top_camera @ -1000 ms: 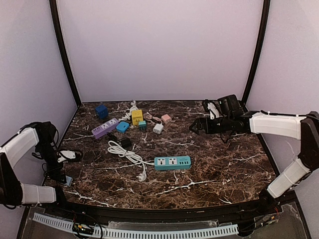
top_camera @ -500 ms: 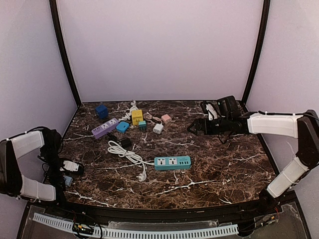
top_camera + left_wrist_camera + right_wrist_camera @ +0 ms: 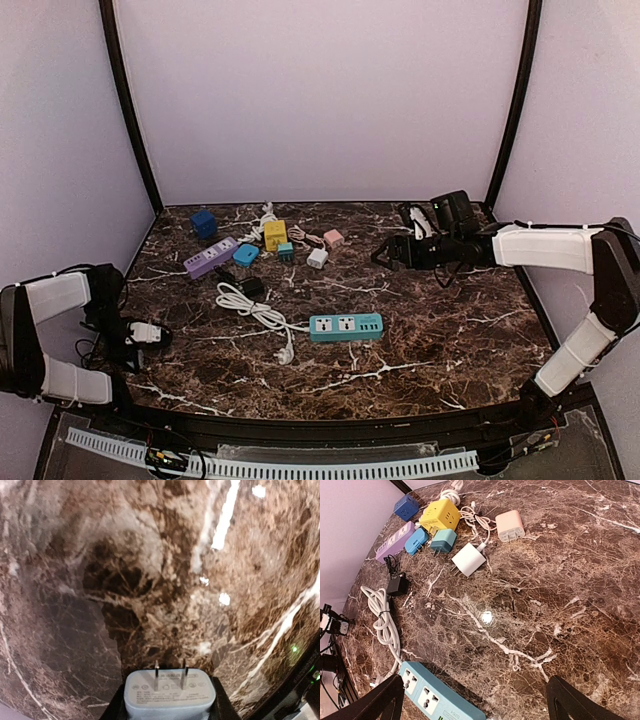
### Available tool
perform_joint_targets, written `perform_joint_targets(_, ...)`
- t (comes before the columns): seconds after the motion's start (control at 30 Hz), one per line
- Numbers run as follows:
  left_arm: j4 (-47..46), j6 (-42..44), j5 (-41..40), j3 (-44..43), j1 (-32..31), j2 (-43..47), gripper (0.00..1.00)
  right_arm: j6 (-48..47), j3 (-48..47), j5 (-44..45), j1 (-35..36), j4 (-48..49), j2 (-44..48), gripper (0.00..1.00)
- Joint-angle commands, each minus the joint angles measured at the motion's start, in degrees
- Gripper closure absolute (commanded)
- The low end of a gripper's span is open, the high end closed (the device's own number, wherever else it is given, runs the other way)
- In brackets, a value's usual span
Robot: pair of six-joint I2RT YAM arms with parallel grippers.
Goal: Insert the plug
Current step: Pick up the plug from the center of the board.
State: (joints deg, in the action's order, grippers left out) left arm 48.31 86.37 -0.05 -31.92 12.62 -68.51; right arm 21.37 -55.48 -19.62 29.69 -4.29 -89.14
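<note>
A pale blue plug [image 3: 169, 692] with two metal prongs standing out of the face turned to the camera sits between the black fingers of my left gripper [image 3: 169, 702], just above the marble. Seen from above, that left gripper [image 3: 150, 335] is low at the table's left edge, and the plug itself is hard to make out there. The teal power strip [image 3: 345, 326] lies at mid-table, with its sockets facing up [image 3: 437, 697]. My right gripper [image 3: 385, 255] hovers open over the right back of the table, nothing between its fingers [image 3: 385, 700].
At the back left lie a purple power strip [image 3: 210, 257], a yellow cube socket [image 3: 275, 235], a blue cube [image 3: 204, 222], and white [image 3: 317, 258], pink [image 3: 333, 238] and black [image 3: 252, 287] adapters. The strip's coiled white cable [image 3: 255, 308] runs left of it.
My left arm has dropped to the table's left edge and its jaws have closed on the pale blue plug that lay near the arm's base. The right gripper has drifted slightly left.
</note>
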Motion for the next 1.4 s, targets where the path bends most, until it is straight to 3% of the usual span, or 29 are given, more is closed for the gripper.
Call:
perform_joint_targets(0.0,2.58,-6.68,7.59,-4.12,0.12,1.76,0.99,0.10,-1.22,0.48,0.38,1.11,1.36,0.01)
perform_joint_targets(0.1,4.71,-13.88,12.11,-12.11,-0.99,3.03,1.00,0.26,-2.93,0.34,0.39,0.16,1.85,0.01)
perform_joint_targets(0.2,12.64,-17.25,11.69,-21.84,-5.27,5.05,1.00,2.73,-7.13,-0.68,0.40,-2.59,1.99,0.02)
perform_joint_targets(0.33,20.68,-7.95,4.85,-37.91,-14.97,7.69,1.00,9.83,-13.11,-2.63,0.51,-4.32,1.87,0.05)
perform_joint_targets(0.43,16.16,0.17,-5.11,-44.47,-26.07,9.69,1.00,13.80,-16.70,-5.89,2.14,-0.76,1.73,0.10)
perform_joint_targets(0.53,-1.86,16.64,-11.94,-40.39,-38.58,12.39,0.99,12.42,-21.94,-0.59,7.20,-2.24,0.65,0.13)
perform_joint_targets(0.63,-22.35,27.09,-12.61,-32.44,-46.17,12.90,0.99,7.77,-27.19,5.44,13.62,-3.89,-2.02,0.13)
perform_joint_targets(0.73,-26.86,26.04,-13.12,-33.54,-54.12,9.39,0.99,6.29,-29.12,3.96,17.45,-1.15,-4.78,0.14)
perform_joint_targets(0.93,-36.09,24.95,-13.31,-30.54,-62.52,4.90,0.99,2.86,-29.09,4.11,24.59,6.31,-7.65,0.20)
perform_joint_targets(1.13,-38.61,23.53,-13.69,-30.73,-64.45,2.72,0.99,1.23,-29.49,10.12,27.70,6.66,-9.35,0.26)
perform_joint_targets(1.37,-39.99,22.70,-14.18,-30.73,-64.80,1.56,0.99,2.46,-29.02,5.40,27.77,12.89,-11.48,0.30)
